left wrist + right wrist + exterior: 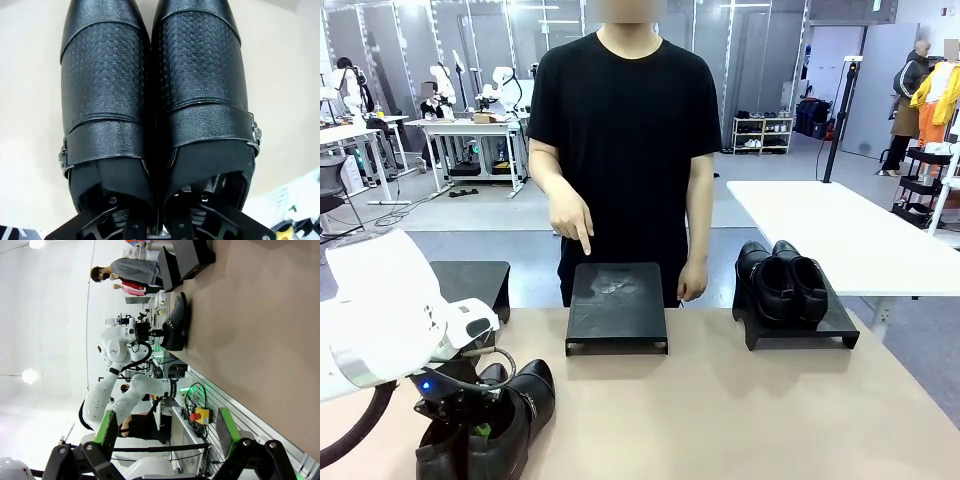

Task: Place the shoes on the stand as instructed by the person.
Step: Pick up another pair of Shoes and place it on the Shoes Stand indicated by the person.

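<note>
Black leather shoes (155,100), stiff and likely slippery, handle best by adjoining collars (158,172), where left fingers (131,222) pinch; right fingers (106,429) spread.

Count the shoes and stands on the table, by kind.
Shoes: 4, the far pair on the right stand, the near pair gripped by the left tool.
Stands: 3, counting the middle stand and left stand.
Total: 7
</note>
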`<state>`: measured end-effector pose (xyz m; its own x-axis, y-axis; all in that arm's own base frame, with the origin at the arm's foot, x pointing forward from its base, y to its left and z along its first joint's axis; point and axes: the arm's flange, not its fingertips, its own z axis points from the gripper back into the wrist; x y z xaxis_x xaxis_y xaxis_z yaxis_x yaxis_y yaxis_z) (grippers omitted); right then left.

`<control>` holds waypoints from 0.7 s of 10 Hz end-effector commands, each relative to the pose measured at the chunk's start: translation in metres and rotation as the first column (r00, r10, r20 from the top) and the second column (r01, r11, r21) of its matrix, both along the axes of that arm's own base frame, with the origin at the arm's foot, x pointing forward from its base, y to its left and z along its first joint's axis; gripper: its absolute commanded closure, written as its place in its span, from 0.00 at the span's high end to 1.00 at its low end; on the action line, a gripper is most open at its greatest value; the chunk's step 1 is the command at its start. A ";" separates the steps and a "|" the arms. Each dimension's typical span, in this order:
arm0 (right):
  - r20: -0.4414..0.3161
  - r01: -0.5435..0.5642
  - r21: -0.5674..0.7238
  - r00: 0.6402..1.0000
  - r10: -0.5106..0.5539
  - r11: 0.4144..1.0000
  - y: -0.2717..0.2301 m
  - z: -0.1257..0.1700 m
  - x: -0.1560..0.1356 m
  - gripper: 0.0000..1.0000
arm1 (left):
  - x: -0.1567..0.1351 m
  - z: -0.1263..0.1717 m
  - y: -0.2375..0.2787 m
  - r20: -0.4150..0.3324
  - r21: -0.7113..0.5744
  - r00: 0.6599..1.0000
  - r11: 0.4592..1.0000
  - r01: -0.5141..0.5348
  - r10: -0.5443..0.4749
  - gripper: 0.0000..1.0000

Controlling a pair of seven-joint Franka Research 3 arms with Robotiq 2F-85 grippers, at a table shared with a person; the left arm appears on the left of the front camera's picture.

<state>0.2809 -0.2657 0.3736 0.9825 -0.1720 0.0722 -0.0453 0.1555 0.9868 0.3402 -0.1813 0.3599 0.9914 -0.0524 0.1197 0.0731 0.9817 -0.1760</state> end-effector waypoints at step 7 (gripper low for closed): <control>0.004 -0.001 -0.015 1.000 0.001 1.000 0.002 0.001 -0.003 1.00 | -0.030 0.131 0.035 0.053 -0.091 0.993 0.989 0.115 -0.110 0.00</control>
<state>0.2809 -0.2654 0.3739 0.9825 -0.1716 0.0729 -0.0459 0.1561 0.9867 0.3127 -0.1382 0.4755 0.9772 -0.1365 0.1626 0.1734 0.9551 -0.2403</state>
